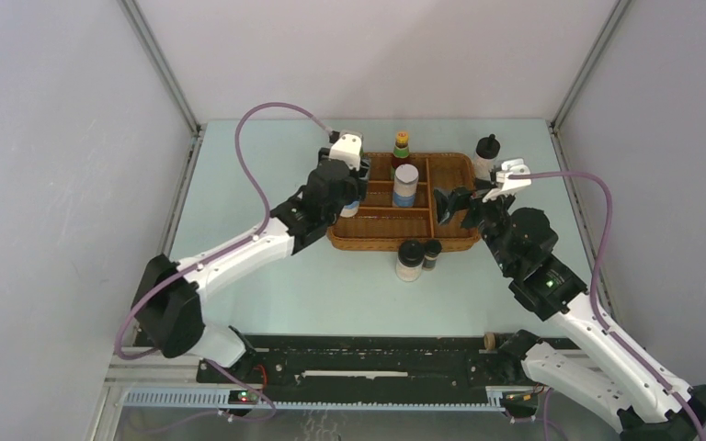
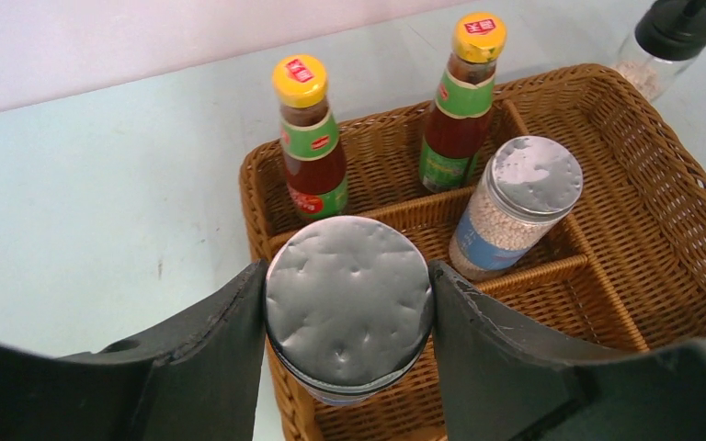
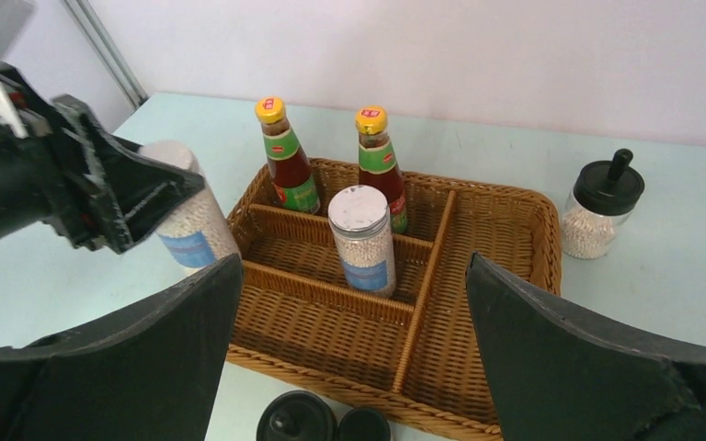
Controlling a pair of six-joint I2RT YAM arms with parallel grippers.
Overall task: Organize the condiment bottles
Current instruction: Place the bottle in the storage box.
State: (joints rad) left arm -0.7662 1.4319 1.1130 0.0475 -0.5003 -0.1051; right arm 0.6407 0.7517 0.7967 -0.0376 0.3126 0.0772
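**Condiment bottles about the wicker tray (image 1: 395, 244), which stands on the bench (image 1: 267, 276).**

- **Near side.** Just off the tray's near wall, a white black-capped jar (image 1: 410, 260) and a tiny dark bottle (image 1: 432, 253) stand on the bench, close side by side.
- **Left rim.** The left end effector (image 2: 347, 280) is clamped on a silver-topped shaker (image 3: 188, 220), with one finger on each side just under its foil top. The shaker is upright. It is held over the tray, just inside the tray's left wall.
- **Right compartment.** Over the tray's long right compartment hangs the right end effector (image 1: 450, 202), its fingers spread wide and gripping nothing.
- **Middle row.** A second shaker (image 2: 519, 207) stands upright at the right end, by the lengthwise divider.
- **Far row.** A left sauce bottle (image 2: 311, 152) and a right sauce bottle (image 2: 460, 110), both yellow-capped, stand upright and apart.
- **Beyond the far right corner.** A far black-capped jar (image 2: 671, 37) stands on the bench.
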